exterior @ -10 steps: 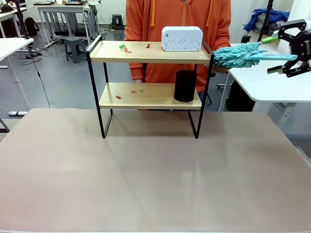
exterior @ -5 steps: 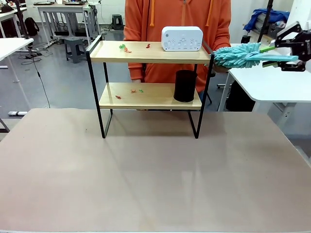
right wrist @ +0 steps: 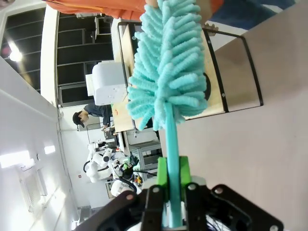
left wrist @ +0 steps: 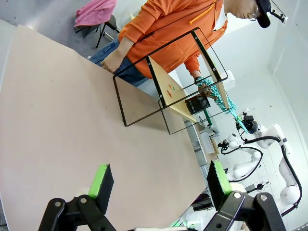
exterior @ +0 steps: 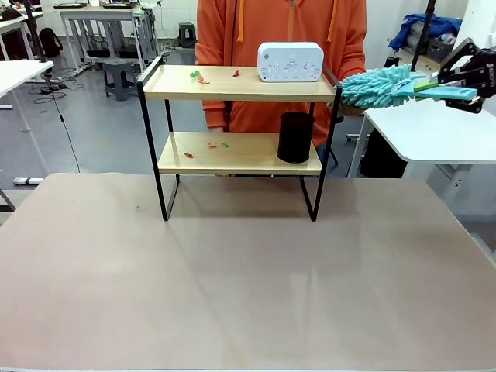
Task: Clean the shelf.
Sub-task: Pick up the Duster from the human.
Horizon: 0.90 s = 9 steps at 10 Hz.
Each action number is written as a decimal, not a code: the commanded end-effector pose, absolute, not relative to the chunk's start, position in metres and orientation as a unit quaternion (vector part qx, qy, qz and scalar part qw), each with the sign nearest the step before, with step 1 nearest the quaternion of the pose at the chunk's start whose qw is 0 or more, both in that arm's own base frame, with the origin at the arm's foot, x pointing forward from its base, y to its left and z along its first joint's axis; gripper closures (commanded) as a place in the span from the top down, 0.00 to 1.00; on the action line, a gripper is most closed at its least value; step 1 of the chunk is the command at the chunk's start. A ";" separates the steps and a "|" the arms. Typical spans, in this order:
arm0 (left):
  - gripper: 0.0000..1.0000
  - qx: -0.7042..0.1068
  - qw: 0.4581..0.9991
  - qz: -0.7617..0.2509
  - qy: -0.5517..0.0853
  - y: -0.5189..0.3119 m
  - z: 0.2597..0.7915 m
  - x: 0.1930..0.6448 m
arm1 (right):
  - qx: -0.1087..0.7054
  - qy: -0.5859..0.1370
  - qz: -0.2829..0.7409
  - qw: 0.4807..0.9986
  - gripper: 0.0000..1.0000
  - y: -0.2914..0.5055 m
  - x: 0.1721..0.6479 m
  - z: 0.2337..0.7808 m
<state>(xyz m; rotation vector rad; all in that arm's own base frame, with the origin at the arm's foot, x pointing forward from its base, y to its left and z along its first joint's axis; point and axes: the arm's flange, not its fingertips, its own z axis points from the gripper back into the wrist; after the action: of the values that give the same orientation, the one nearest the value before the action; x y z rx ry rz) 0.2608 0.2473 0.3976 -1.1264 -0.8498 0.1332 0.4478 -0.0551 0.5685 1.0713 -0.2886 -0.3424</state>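
Now our right claw point(exterior: 459, 82), clamped on the teal duster point(exterior: 380, 87) by its handle, points the fluffy head leftward, level with the top board of the shelf point(exterior: 232, 84) at the far edge of the bench point(exterior: 232, 294), while our farther left claw point(left wrist: 159, 180) hangs open.

Shelf point(exterior: 232, 92) of matt light wood in thin black metal frame, fluffy cloth duster point(exterior: 380, 87), matt tabletop point(exterior: 232, 279)

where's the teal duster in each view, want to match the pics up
Front view: duster at upper right, head beside the right end of the shelf top, handle in the right pincer.
Left wrist view: duster right of centre, small, just past the shelf.
Right wrist view: duster central, rising from the right pincer.
Shared landmark: the shelf.
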 end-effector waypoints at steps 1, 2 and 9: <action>1.00 -0.519 0.752 0.054 -0.403 0.245 0.397 0.261 | 0.507 -0.143 -0.162 0.834 0.00 -0.055 0.446 0.568; 1.00 -0.519 0.752 0.054 -0.403 0.245 0.397 0.261 | 0.511 -0.144 -0.160 0.832 0.00 -0.060 0.441 0.567; 1.00 -0.519 0.752 0.054 -0.403 0.245 0.397 0.261 | 0.470 -0.192 0.053 0.860 0.00 -0.160 0.215 0.560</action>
<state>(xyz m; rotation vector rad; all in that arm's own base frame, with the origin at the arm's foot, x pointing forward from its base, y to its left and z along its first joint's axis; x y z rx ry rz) 0.2603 0.2476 0.3978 -1.1254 -0.8518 0.1333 0.2358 -0.1470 0.5675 0.9842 -0.3451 0.0636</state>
